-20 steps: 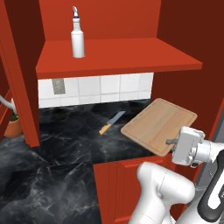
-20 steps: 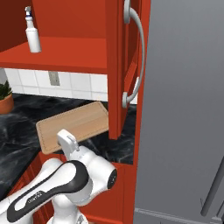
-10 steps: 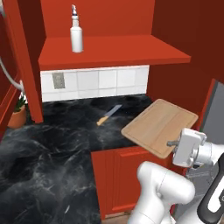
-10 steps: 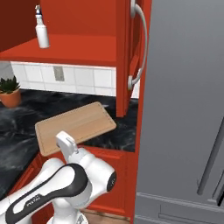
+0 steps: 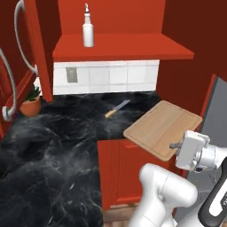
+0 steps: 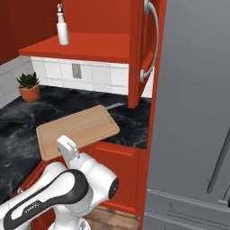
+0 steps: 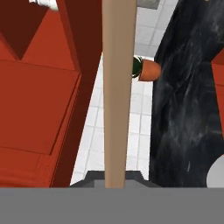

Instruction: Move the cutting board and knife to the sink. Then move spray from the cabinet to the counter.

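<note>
Left base view: cutting board [image 5: 162, 128] raised off counter [image 5: 53, 146], pinched at its near edge by gripper [image 5: 176, 146], presumably for carrying sinkward. Knife [image 5: 117, 108] left behind; spray [image 5: 88, 30] up in cabinet [image 5: 124, 46].

Right base view: potted plant [image 6: 28, 86] nearby, open cabinet door [image 6: 143, 49] crowding the board's swing.

Hand view: board edge-on, clamped.

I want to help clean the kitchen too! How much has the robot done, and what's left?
Nothing is finished yet. In hand: the cutting board, lifted off the counter and seen edge-on in the hand view, so the shut fingers seem to be gripping it. Left: carry it to the sink, fetch the knife lying on the counter, then bring the spray down from the cabinet shelf.
</note>
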